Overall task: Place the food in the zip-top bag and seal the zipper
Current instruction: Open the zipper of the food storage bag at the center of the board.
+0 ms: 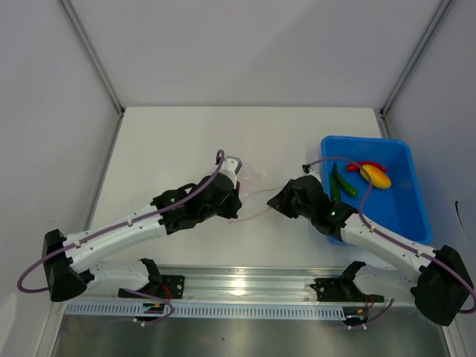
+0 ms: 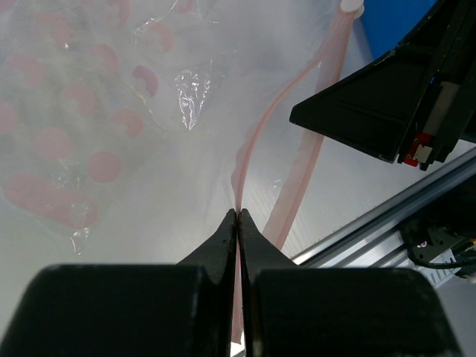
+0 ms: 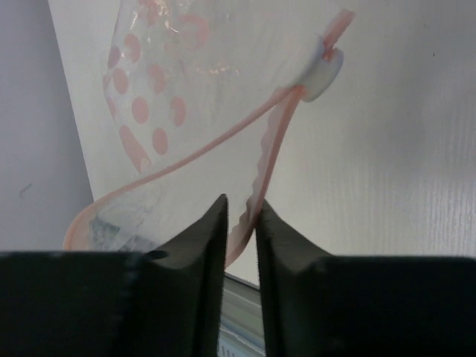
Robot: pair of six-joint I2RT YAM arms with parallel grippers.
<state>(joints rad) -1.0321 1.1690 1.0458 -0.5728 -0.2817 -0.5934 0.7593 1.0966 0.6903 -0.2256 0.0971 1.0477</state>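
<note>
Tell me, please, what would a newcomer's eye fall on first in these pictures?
The two arms meet mid-table over the clear zip-top bag. The left gripper is pinched shut on its pink zipper, while the right gripper has the other lip between jaws that stand slightly apart. Next comes the bright blue bin at the right, where the food lies, none of it in the bag.

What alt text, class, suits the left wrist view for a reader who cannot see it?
The left pincer is shut on the pink zipper of the clear, pink-dotted zip-top bag, which spreads to the upper left. The right arm's dark tip and a corner of the blue bin sit upper right.
</note>
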